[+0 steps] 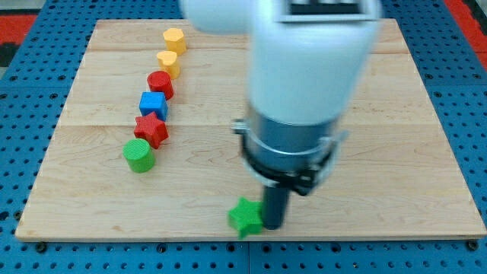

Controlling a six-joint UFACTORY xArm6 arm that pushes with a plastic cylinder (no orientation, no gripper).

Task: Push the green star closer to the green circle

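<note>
Near the bottom edge of the wooden bench (365,221), my tip (272,227) stands just beside the green star (245,217), on its right side and seemingly touching it. We carry no claw on this arm, only a dark rod, so there is nothing to spread or pinch.

The green circle (138,155) waits well apart, up and to the view's left, at the foot of a curved line of blocks: red star (151,130), blue cube (153,103), red cylinder (160,83) and two yellow blocks (169,62) above.

We judge the danger plain: a push straight leftward would run the star along the bench's bottom edge, perhaps over it, and an off-centre shove could spin it away or knock the red star.
</note>
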